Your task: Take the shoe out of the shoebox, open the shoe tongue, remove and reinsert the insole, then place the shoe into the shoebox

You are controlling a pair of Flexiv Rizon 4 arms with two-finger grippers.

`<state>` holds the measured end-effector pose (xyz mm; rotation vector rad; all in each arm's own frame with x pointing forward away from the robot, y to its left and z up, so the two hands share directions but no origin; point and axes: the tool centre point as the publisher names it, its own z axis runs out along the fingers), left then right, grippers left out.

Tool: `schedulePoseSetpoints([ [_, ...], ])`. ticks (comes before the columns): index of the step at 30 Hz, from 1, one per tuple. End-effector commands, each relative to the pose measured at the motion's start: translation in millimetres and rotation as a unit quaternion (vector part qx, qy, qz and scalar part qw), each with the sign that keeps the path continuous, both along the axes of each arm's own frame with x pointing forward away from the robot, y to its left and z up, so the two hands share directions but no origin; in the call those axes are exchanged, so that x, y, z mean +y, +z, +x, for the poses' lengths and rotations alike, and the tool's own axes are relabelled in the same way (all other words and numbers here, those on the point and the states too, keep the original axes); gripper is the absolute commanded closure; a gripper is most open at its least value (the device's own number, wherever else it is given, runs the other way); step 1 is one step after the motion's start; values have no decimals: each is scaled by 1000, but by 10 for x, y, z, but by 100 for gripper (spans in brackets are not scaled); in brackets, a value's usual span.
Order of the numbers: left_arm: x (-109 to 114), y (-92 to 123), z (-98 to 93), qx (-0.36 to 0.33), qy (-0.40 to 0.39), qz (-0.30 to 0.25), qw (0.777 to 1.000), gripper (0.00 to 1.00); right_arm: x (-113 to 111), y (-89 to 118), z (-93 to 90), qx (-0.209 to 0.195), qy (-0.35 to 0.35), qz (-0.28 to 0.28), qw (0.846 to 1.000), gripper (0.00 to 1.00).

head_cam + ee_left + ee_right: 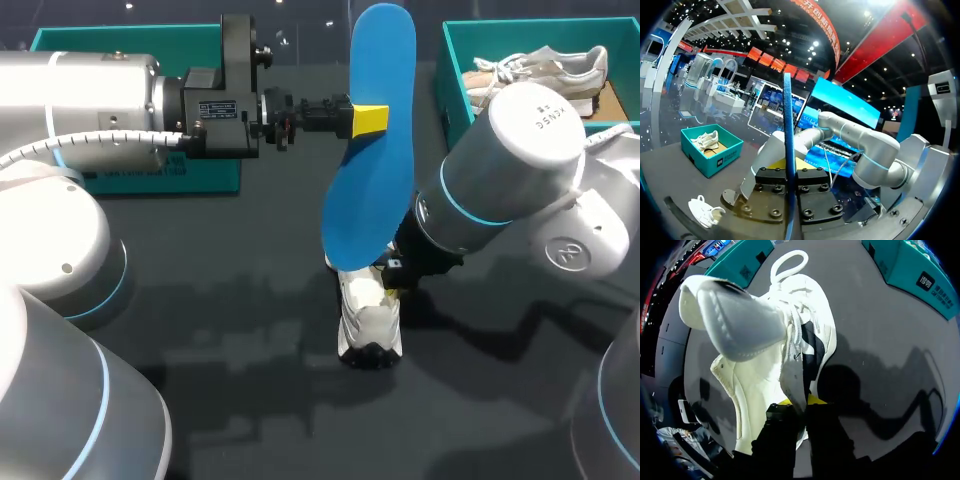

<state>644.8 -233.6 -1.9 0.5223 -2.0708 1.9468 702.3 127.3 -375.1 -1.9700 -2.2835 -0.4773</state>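
My left gripper (368, 118) is pinching the blue insole (375, 170) from both sides, its yellow-tipped fingers pressing flat against the insole's faces. It is holding the insole upright in the air, above the table (250, 300) and clear of everything else. In my left wrist view the insole (788, 130) is showing edge-on, rising straight out from between the fingers of the left gripper (790, 164).

My right gripper (392, 278) is gripping the white shoe (368, 318), which is lying on the table near the middle, outside any box, with its dark-soled toe pointing towards me. In my right wrist view the fingers of the right gripper (799, 401) are closed on a thin flap of the upper of the shoe (765, 375), beside the loosened laces. The padded tongue is standing up ahead of them.

The teal shoebox (455, 75) is sitting open at the far right of the table, well apart from the shoe. It is holding another pale sneaker (545, 68), which is lying on its side. My left wrist view is showing the same shoebox (722, 159) with the sneaker (704, 141) inside, and the white shoe (704, 212) on the table nearer to me.

A second teal box (120, 38) is sitting at the far left, behind my left arm. The arm is covering its inside, so I cannot tell what it holds.
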Motion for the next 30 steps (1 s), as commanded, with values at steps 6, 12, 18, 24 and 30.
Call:
schedulePoseSetpoints([
  [6, 6, -6, -11, 0, 0, -1, 1000, 100, 12, -46, 13, -2, 4, 10, 1000, 53],
  [12, 6, -6, -11, 0, 0, -1, 1000, 100, -30, 80, 23, -14, 17, 28, 999, 0],
  [18, 6, -6, -11, 0, 0, -1, 1000, 100, -201, 381, 38, -34, 50, 82, 995, 0],
  [24, 6, -6, -11, 0, 0, -1, 1000, 100, -229, 460, 43, -40, 65, 99, 992, 0],
  [30, 6, -6, -11, 0, 0, -1, 1000, 100, -229, 460, 43, -40, 65, 99, 992, 0],
])
